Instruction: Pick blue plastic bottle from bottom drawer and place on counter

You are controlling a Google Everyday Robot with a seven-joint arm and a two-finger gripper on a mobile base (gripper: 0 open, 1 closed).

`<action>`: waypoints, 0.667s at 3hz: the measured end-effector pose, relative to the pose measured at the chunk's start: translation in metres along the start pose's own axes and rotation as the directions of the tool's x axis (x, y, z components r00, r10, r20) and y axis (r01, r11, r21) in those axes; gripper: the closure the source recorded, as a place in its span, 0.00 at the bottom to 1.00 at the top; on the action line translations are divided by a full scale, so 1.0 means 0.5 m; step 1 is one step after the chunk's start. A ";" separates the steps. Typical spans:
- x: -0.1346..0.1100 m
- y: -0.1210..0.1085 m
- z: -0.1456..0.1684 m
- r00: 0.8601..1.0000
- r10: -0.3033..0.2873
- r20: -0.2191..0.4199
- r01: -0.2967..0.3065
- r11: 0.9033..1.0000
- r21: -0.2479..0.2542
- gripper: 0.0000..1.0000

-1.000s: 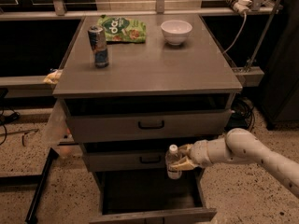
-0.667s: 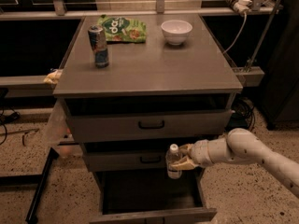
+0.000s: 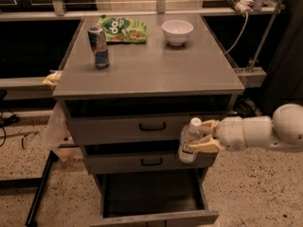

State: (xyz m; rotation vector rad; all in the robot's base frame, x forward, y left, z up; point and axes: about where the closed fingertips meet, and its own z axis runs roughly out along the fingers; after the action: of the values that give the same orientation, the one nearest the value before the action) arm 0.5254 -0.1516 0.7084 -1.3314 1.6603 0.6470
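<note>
The blue plastic bottle (image 3: 190,142), clear with a white cap and pale label, is upright in my gripper (image 3: 198,137), which is shut on it. I hold it in the air in front of the middle drawer (image 3: 150,162), above the open bottom drawer (image 3: 154,200). The bottom drawer is pulled out and shows a dark bare floor. The grey counter (image 3: 151,63) lies higher up, above the top drawer (image 3: 147,126). My white arm reaches in from the right edge.
On the counter stand a blue-and-silver drink can (image 3: 99,47) at the left, a green snack bag (image 3: 122,29) at the back and a white bowl (image 3: 177,31) at the back right. A plastic bag (image 3: 59,131) hangs at the cabinet's left side. Cables run at the right.
My gripper with the bottle has risen clearly; otherwise the scene is as before.
</note>
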 end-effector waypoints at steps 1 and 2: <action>-0.207 -0.018 -0.188 0.999 -0.030 -0.025 0.032 0.996 0.087 1.00; -0.292 -0.018 -0.227 0.995 -0.089 -0.050 0.094 0.989 0.114 1.00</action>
State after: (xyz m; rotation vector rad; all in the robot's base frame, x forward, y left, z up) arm 0.5032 -0.1768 0.8904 -1.3379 1.6365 0.4627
